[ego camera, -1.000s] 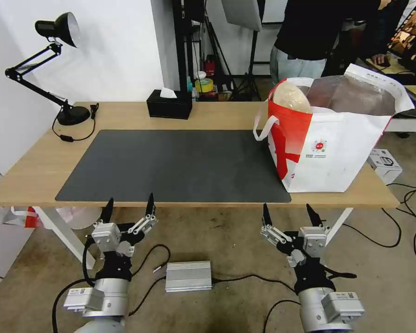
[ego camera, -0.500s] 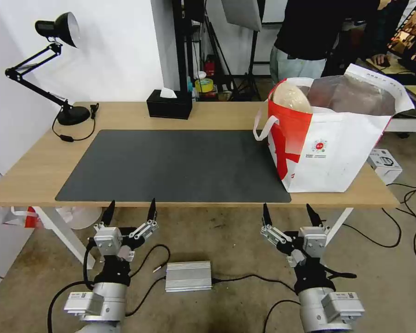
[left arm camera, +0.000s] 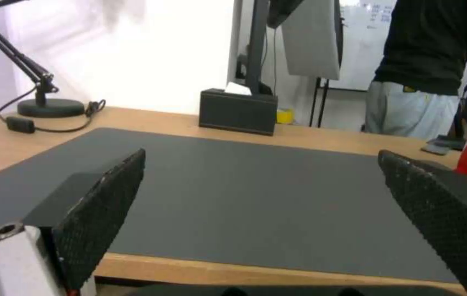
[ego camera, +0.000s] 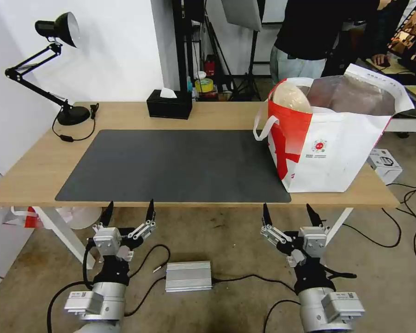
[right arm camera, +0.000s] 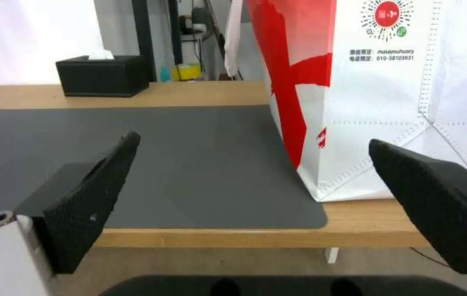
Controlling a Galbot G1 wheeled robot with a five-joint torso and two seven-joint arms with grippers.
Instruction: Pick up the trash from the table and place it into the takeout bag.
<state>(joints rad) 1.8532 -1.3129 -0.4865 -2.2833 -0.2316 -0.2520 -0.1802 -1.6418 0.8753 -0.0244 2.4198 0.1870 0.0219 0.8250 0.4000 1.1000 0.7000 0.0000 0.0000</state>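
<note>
Both arms are hanging low in front of the surface (ego camera: 125, 115), the left tool (ego camera: 128, 211) and the right tool (ego camera: 286, 213) each sitting below its near edge with fingers spread wide and gripping nothing. The takeout bag (ego camera: 328, 157) is standing upright at the right end, partly overlapping the dark mat (ego camera: 171, 162), with the beige pulp bowl (ego camera: 289, 98) showing inside its open top.

Lab, floor cables (ego camera: 404, 203), light stands (ego camera: 252, 51)

One takeout bag (ego camera: 330, 138), one lamp (ego camera: 55, 69).
</note>
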